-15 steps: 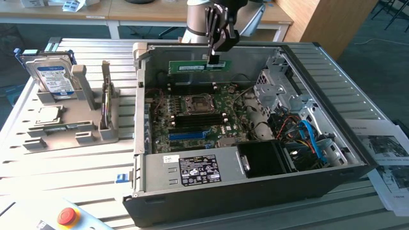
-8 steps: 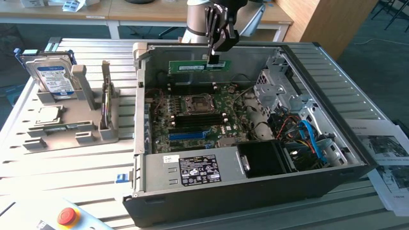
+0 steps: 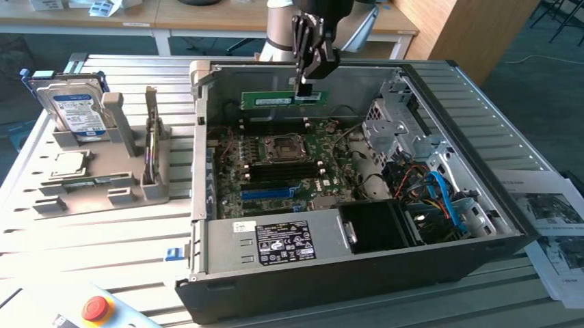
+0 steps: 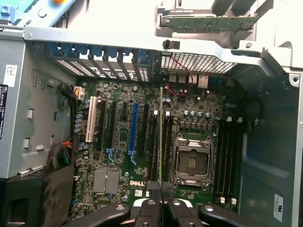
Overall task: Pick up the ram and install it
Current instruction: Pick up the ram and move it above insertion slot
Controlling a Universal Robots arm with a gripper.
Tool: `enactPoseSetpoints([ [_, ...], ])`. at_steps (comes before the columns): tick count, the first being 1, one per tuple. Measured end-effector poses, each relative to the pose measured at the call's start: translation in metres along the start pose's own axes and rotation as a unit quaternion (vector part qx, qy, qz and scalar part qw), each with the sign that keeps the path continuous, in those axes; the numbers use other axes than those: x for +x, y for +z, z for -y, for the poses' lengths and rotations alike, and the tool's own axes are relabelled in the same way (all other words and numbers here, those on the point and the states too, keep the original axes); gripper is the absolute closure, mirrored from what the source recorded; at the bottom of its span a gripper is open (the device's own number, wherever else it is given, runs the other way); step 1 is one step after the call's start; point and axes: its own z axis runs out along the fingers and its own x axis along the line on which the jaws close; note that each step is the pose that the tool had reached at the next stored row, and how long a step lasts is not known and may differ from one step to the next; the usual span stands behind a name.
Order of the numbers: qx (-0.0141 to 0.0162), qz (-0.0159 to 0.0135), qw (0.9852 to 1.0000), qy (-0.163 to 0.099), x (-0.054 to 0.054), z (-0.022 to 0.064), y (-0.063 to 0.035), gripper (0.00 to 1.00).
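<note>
**Ram in the claw, above the open computer**

We see the claw (image 3: pixel 306 87) closed tight on the ram (image 3: pixel 273 100), pinching it near one end. The ram is a long green stick, and it hangs level and on edge over the open computer case (image 3: pixel 365 273), close to the case's far wall in the exterior view. It is up off the motherboard (image 3: pixel 292 160) and sits in none of the slots.

In the wrist view we look down past the claw (image 4: pixel 161 198) onto the motherboard (image 4: pixel 118 198). The ram (image 4: pixel 161 132) shows here as a thin pale line, seen edge-on. It runs along the black memory slots (image 4: pixel 154 142) just beside the processor socket (image 4: pixel 191 161). A second set of black slots (image 4: pixel 227 151) lies on the other side of that socket.

At the exterior view's left, a grey holder (image 3: pixel 91 198) rests on the table (image 3: pixel 91 253), close beside the case. A hard drive (image 3: pixel 78 113) with a blue label stands upright in it, and a square silver chip (image 3: pixel 68 164) lies flat on it. A red button (image 3: pixel 96 309) is near the front edge of the table, and printed papers (image 3: pixel 556 225) lie at the exterior view's right
</note>
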Motion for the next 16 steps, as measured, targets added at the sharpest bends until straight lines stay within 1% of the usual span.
enactPoseSetpoints([
  [16, 0.002, -0.0002, 1.0, 0.0, -0.001, 0.0013, 0.0237, 0.88],
])
